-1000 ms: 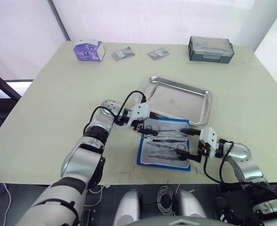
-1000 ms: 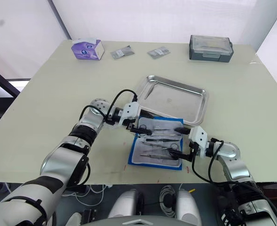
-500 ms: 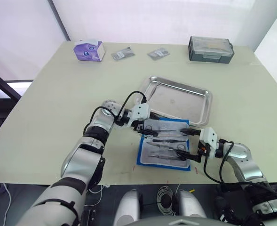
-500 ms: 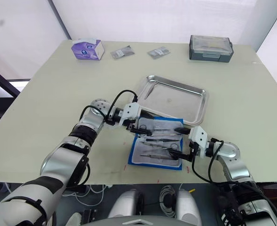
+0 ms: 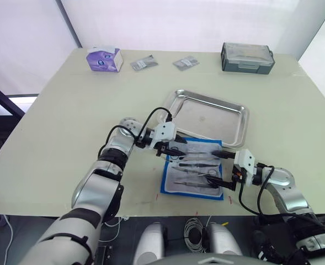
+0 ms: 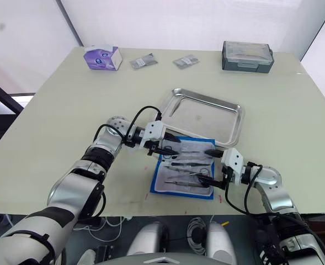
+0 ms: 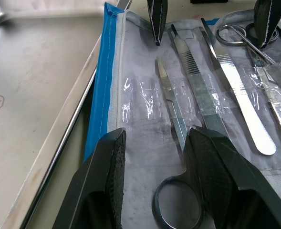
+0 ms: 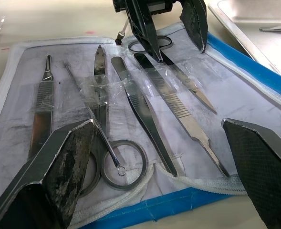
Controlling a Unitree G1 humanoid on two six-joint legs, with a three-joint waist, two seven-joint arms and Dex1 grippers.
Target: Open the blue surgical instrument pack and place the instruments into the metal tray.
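Left gripper [image 7: 152, 186], jaws spread, straddles scissors [image 7: 173, 143] in the opened blue surgical instrument pack [image 5: 191, 190]; right gripper [image 8: 159, 179] faces it, jaws wide.

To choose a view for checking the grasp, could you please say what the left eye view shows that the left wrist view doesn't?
Left eye view adds the grey box, purple carton and two packets at the table's far edge. Left wrist view adds the clear straps over the tools and a scissors ring between the open left claw's fingers. Both share the open blue pouch, its tools and the tray.
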